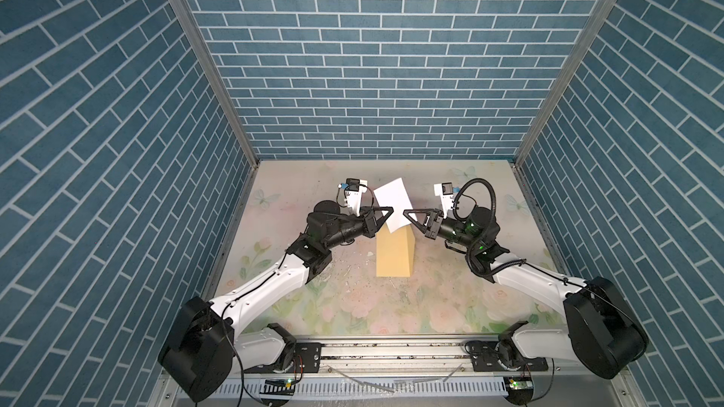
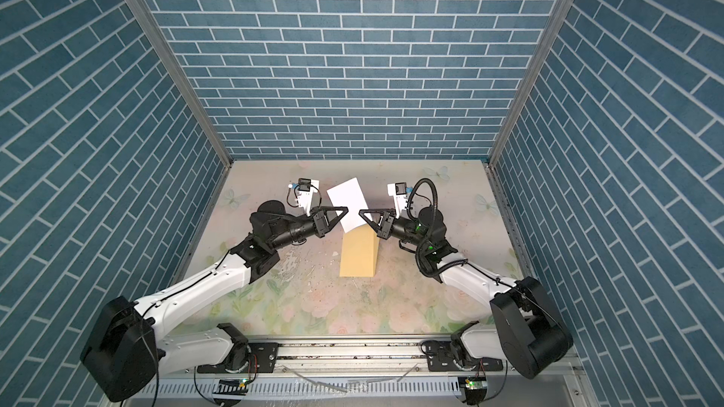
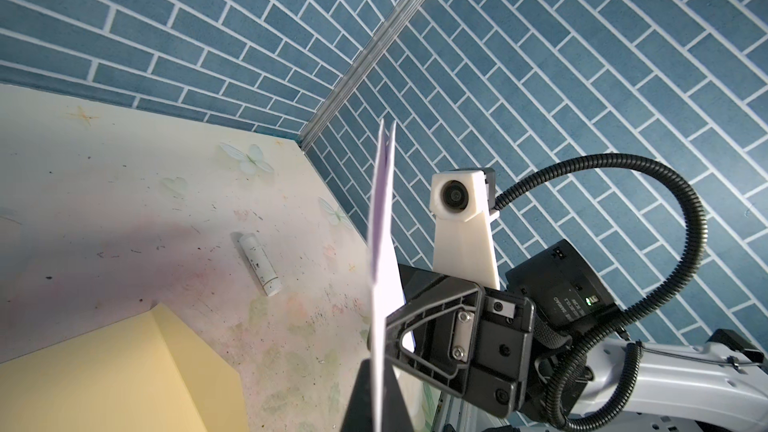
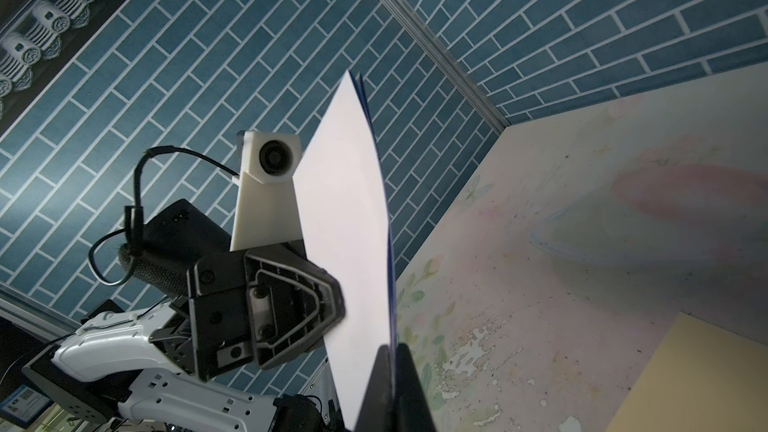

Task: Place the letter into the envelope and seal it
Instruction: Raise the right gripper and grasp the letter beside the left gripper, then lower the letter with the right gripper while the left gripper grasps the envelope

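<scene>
1. Nearest the top camera runs the metal rail [image 1: 391, 350] that carries both arm bases. From it the two arms reach inward, so the claws meet over the middle of the table [image 1: 431, 307].
2. On the left, the left gripper [image 1: 390, 211] points level toward the centre. In the left wrist view its jaws lie on either side of the sheet, but whether they press on the paper or stand just clear of it cannot be told.
3. Between the claws the letter [image 1: 393, 199] hangs in the air, folded double, stood on edge and tilted, with its lower corner above the envelope's far end. Held clear of the table like this, it is probably being passed across for a better grip.
4. Below it the envelope [image 1: 395, 256] lies flat, running lengthwise away from the camera with its flap open along its right long side. That likely leaves the mouth free for the letter, which is not yet inside.
5. Beyond the flap, apart from the envelope, a glue stick [image 3: 258, 263] lies on the table, presumably kept for the sealing.
6. On the right, the right gripper [image 1: 406, 214] is clamped tight on the letter's lower edge and bears its weight.
</scene>
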